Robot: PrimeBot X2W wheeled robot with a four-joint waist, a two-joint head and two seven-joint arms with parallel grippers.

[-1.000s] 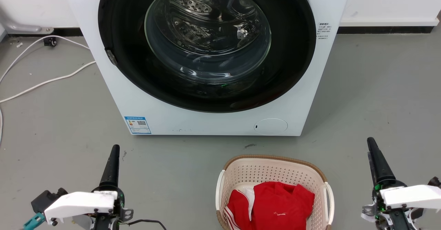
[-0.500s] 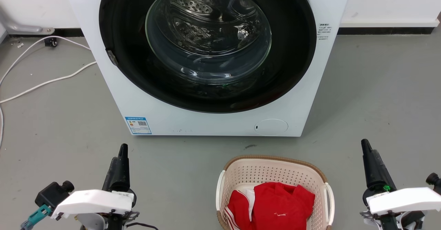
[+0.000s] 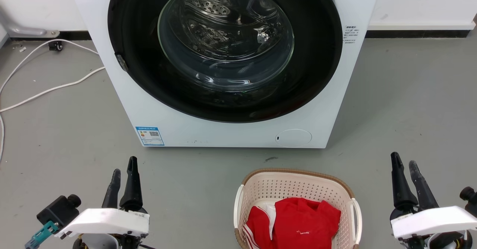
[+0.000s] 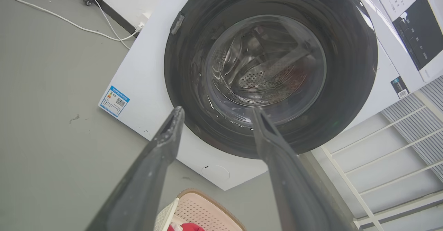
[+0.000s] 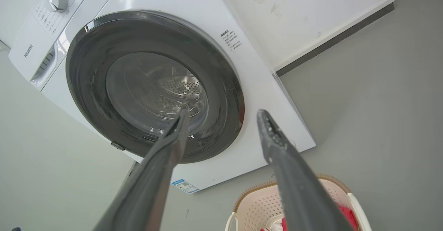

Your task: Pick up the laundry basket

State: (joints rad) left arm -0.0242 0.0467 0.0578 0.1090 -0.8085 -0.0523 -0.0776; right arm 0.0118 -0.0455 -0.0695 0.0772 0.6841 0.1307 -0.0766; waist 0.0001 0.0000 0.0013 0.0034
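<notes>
basket: the basket (image 3: 294, 189) is sitting on the floor (image 3: 67, 137), just in front of the washer (image 3: 231, 133). it is between the two claws, nearer the right one.
inside: red clothes (image 3: 298, 223) are lying in it, so i think it could be tipping when it is going up.
left claw: the left claw (image 3: 124, 165) is hanging over the floor, well apart from the basket. its fingers are spread and holding nothing.
right claw: the right claw (image 3: 404, 159) is hanging near the basket's right side, not touching it. its fingers are spread too, with nothing in them.
step: i think the arms are getting ready to reach for the two white handles.
reaching: each claw should be going down and in on its own side, one to the left handle (image 3: 237, 204) and one to the right handle (image 3: 357, 213).
grabbing: the fingers should be wide when they are getting there, one finger going under the handle, then closing tight.
lifting: both arms should be rising together, slow and even, so the clothes are not falling out.
watch out: the washer is standing close behind, so the lift should be going straight up, not forward.
</notes>
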